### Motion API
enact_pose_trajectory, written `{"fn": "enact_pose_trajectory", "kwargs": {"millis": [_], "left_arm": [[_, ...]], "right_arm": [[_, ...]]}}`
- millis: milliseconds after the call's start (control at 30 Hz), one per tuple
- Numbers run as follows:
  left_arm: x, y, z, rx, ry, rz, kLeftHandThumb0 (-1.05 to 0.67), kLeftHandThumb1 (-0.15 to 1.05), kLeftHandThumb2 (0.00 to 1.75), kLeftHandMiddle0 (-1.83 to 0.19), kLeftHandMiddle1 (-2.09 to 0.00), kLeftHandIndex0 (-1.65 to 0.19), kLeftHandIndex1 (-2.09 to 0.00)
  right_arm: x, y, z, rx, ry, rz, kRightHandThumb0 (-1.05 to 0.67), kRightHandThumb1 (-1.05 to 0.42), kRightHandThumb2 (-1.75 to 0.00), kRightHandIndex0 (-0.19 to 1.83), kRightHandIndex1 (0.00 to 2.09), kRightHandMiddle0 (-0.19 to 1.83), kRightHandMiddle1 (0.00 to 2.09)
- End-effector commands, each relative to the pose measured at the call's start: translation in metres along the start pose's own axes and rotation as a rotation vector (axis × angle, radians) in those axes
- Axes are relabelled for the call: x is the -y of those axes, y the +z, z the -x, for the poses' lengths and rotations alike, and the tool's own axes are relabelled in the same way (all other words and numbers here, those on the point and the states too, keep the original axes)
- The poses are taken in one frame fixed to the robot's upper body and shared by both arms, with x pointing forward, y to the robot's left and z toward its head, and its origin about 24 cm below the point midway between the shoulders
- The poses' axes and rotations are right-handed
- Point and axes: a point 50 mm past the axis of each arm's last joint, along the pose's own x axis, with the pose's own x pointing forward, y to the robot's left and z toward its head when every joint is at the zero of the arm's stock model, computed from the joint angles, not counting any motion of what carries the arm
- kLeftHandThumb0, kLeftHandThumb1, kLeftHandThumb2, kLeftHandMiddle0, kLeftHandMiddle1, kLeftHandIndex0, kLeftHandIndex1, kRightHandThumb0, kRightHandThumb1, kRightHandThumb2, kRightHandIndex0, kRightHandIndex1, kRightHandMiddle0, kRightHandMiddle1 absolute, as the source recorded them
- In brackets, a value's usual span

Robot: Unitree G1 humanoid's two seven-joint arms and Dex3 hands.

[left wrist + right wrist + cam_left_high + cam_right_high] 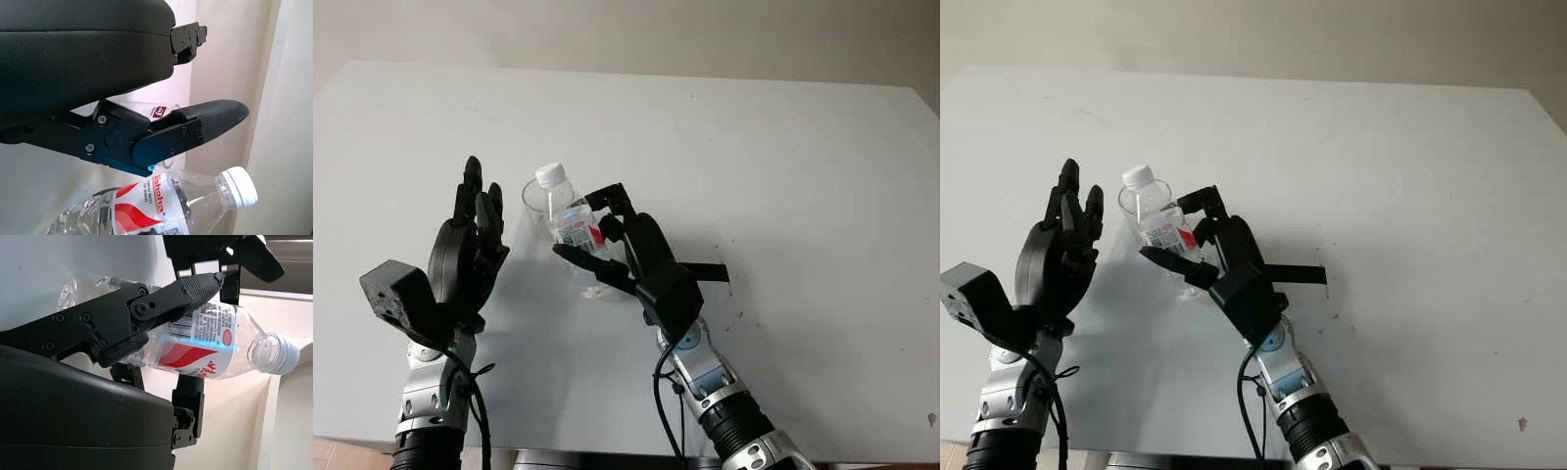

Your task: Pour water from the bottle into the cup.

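A clear plastic water bottle (572,227) with a red and white label and a white cap (549,174) is held above the table, tilted with its cap up and to the left. My right hand (587,227) is shut on the bottle's body (210,340). Just behind the bottle's neck stands a clear plastic cup (532,199), partly hidden by the bottle. My left hand (481,201) is open and held level above the table, fingers pointing forward, just left of the cup, not touching it. In the left wrist view the bottle (161,200) lies beside one of that hand's fingers (210,117), with the cup (157,110) behind.
The white table (783,176) stretches wide to the right and back, ending at a pale wall. Its near edge runs along the bottom of the picture, by both forearms.
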Motion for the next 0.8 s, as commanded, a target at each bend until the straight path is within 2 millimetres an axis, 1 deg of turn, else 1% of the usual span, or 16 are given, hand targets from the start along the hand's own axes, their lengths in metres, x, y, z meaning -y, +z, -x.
{"fn": "enact_pose_trajectory", "kwargs": {"millis": [0, 133, 200, 233, 267, 300, 367, 433, 467, 533, 600, 767], "left_arm": [[-0.001, 0.003, -0.003, 0.016, -0.005, -0.004, -0.78, 1.05, 0.75, 0.12, -0.05, 0.18, -0.05], [-0.001, 0.002, -0.003, 0.017, -0.004, 0.001, -0.78, 1.05, 0.75, 0.12, -0.05, 0.18, -0.05], [0.000, 0.001, -0.004, 0.016, 0.002, 0.003, -0.78, 1.05, 0.74, 0.11, -0.06, 0.17, -0.05], [0.000, 0.000, -0.004, 0.015, 0.005, 0.005, -0.78, 1.05, 0.74, 0.11, -0.06, 0.17, -0.06], [0.000, 0.000, -0.004, 0.014, 0.008, 0.005, -0.78, 1.05, 0.74, 0.11, -0.06, 0.16, -0.06], [0.000, 0.000, -0.004, 0.016, 0.008, 0.004, -0.78, 1.05, 0.74, 0.11, -0.06, 0.16, -0.06], [0.001, 0.000, -0.004, 0.018, 0.008, 0.002, -0.78, 1.05, 0.74, 0.11, -0.06, 0.16, -0.06], [0.001, 0.000, -0.004, 0.017, 0.011, 0.004, -0.78, 1.05, 0.74, 0.11, -0.06, 0.16, -0.06], [0.002, 0.000, -0.004, 0.017, 0.011, 0.005, -0.78, 1.05, 0.74, 0.11, -0.05, 0.16, -0.06], [0.002, -0.001, -0.004, 0.015, 0.012, 0.007, -0.78, 1.05, 0.74, 0.11, -0.05, 0.16, -0.06], [0.002, -0.001, -0.004, 0.015, 0.012, 0.005, -0.78, 1.05, 0.75, 0.11, -0.05, 0.17, -0.05], [0.003, -0.001, -0.005, 0.017, 0.015, 0.002, -0.79, 1.05, 0.75, 0.11, -0.05, 0.17, -0.06]], "right_arm": [[0.008, 0.017, -0.009, 0.092, -0.019, 0.011, -0.43, -1.05, -0.52, 1.83, 2.09, 1.83, 2.09], [0.025, 0.029, -0.018, 0.176, -0.049, 0.068, -0.38, -1.05, -0.44, 1.83, 2.09, 1.83, 2.09], [0.038, 0.037, -0.025, 0.222, -0.062, 0.131, -0.36, -1.05, -0.38, 1.83, 2.09, 1.83, 2.09], [0.045, 0.042, -0.029, 0.244, -0.070, 0.163, -0.34, -1.05, -0.33, 1.77, 2.09, 1.79, 2.09], [0.049, 0.045, -0.032, 0.258, -0.075, 0.182, -0.33, -1.05, -0.27, 1.69, 2.09, 1.71, 2.09], [0.054, 0.048, -0.034, 0.271, -0.082, 0.206, -0.33, -1.05, -0.26, 1.66, 2.09, 1.68, 2.09], [0.064, 0.053, -0.040, 0.290, -0.090, 0.257, -0.33, -1.05, -0.19, 1.48, 2.09, 1.48, 2.09], [0.074, 0.058, -0.045, 0.310, -0.096, 0.315, -0.33, -1.05, -0.16, 1.32, 2.09, 1.29, 2.09], [0.078, 0.060, -0.048, 0.311, -0.098, 0.351, -0.34, -1.05, -0.16, 1.22, 2.09, 1.14, 2.09], [0.086, 0.066, -0.054, 0.322, -0.109, 0.423, -0.35, -1.05, -0.15, 1.09, 2.09, 0.97, 2.09], [0.092, 0.072, -0.059, 0.344, -0.120, 0.512, -0.33, -1.05, -0.13, 1.03, 2.09, 0.87, 2.09], [0.107, 0.085, -0.076, 0.370, -0.134, 0.832, -0.31, -1.05, -0.11, 1.01, 2.09, 0.78, 2.09]]}}
